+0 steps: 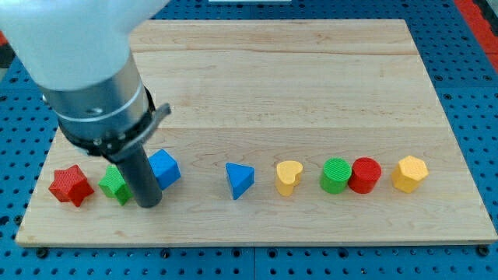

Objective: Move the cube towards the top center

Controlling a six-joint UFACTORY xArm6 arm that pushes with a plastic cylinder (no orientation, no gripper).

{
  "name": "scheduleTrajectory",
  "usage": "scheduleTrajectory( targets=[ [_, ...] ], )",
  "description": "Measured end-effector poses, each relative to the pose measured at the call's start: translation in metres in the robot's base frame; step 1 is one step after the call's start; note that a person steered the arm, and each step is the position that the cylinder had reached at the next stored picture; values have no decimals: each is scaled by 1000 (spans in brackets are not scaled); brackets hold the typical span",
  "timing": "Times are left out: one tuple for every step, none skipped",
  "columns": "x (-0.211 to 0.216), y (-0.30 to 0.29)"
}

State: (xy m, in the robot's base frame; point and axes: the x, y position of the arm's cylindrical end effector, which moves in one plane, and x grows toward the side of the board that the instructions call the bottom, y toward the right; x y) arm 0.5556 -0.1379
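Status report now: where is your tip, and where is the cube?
My tip at view's bottom left, between blue cube and green block. Cube in bottom row. No blocks toward top center.

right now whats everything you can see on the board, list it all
red star block: one, red, far view's left of the row
green block: one, green, right of the red star, partly hidden behind the rod, shape unclear
blue cube: one, blue, just right of the rod
blue triangular block: one, blue, near the row's middle
yellow heart block: one, yellow, right of the triangular block
green cylinder: one, green, touching the red cylinder
red cylinder: one, red, right of the green cylinder
yellow hexagonal block: one, yellow, far view's right
wooden board: one, light wood, on a blue pegboard surface
my tip: one, dark rod end, between the green block and the blue cube, at the cube's lower left
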Motion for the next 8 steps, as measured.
scheduleTrajectory(
  targets=[
    [-48, -21],
    [-50, -12],
    [-13, -11],
    [5, -8],
    [-25, 44],
    [-94, 71],
    [-148, 71],
    [-176, 126]
  ],
)
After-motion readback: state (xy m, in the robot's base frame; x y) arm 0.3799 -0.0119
